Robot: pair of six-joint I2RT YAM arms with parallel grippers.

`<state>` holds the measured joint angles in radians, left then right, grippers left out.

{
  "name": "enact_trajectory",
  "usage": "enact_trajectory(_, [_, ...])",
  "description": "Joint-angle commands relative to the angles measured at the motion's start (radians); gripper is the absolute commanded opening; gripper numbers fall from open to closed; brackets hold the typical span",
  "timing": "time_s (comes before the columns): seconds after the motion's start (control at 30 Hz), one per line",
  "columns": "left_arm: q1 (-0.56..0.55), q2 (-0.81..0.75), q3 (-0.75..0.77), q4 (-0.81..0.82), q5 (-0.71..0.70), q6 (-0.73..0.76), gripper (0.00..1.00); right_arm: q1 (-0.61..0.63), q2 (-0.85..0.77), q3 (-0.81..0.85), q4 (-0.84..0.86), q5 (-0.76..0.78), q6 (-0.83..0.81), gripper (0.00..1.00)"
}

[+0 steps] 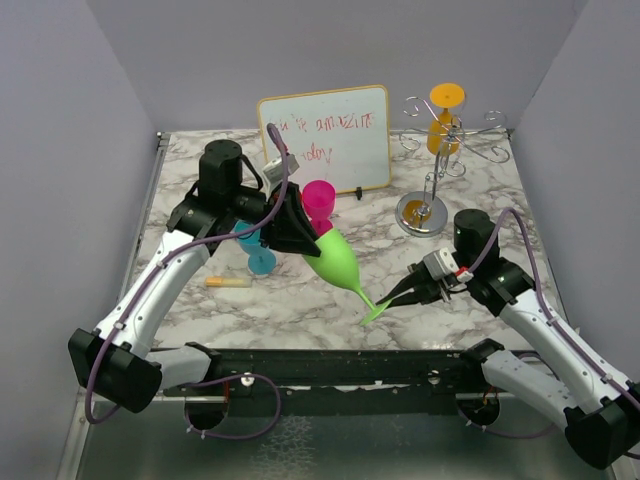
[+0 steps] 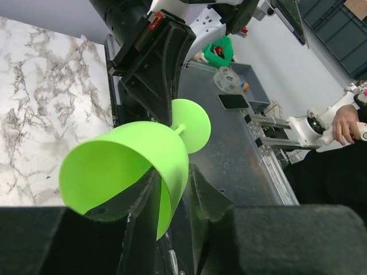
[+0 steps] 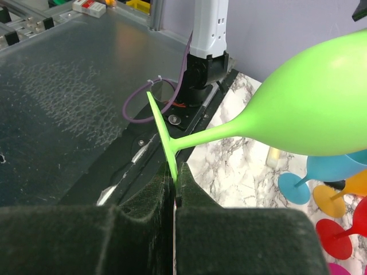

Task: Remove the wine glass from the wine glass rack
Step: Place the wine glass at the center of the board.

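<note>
A lime-green wine glass (image 1: 335, 260) hangs tilted in the air over the table's middle, held only by its foot. My left gripper (image 1: 305, 240) is part open around the wall of its bowl (image 2: 126, 172), one finger inside the rim and one outside (image 2: 175, 183). My right gripper (image 1: 385, 300) is shut on the edge of its round foot (image 3: 162, 134), pinched thin between the pads (image 3: 175, 179). The wine glass rack (image 1: 440, 150), silver wire on a round shiny base, stands at the back right. An orange wine glass (image 1: 445, 118) hangs upside down on it.
A whiteboard (image 1: 325, 140) with red writing leans at the back. A pink glass (image 1: 320, 198) and a blue glass (image 1: 258, 255) stand under my left arm. A yellow stick (image 1: 228, 282) lies near the front left. Blue, orange and red glass feet (image 3: 335, 238) show in the right wrist view.
</note>
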<state>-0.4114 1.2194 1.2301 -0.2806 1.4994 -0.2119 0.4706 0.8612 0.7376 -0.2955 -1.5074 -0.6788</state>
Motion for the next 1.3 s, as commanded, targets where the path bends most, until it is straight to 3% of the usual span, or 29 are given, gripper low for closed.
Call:
enact_trajectory(0.0, [-0.040,-0.019,-0.007,0.000,0.053,0.010,0.29,-0.001,0.000,0.016,0.006,0.104,0.027,0.03])
enact_trajectory(0.2, [-0.047,-0.027,-0.022,0.002,0.043,0.005,0.33,-0.001,-0.038,-0.034,0.177,0.163,0.172,0.03])
enact_trajectory(0.57, [-0.047,-0.026,-0.012,0.003,0.012,-0.003,0.00,-0.001,-0.055,-0.041,0.181,0.215,0.212,0.09])
enact_trajectory(0.63, [-0.047,-0.026,-0.011,0.003,0.006,-0.006,0.00,-0.001,-0.061,-0.040,0.177,0.214,0.211,0.12])
enact_trajectory(0.73, [-0.047,-0.028,-0.008,0.003,0.002,-0.009,0.00,-0.001,-0.062,-0.039,0.171,0.212,0.211,0.24])
enact_trajectory(1.07, [-0.047,-0.031,-0.002,0.006,-0.023,-0.017,0.00,-0.001,-0.067,-0.042,0.168,0.230,0.210,0.28])
enact_trajectory(1.27, [-0.046,-0.018,-0.004,0.008,-0.051,-0.030,0.00,-0.001,-0.081,-0.045,0.161,0.265,0.229,0.38])
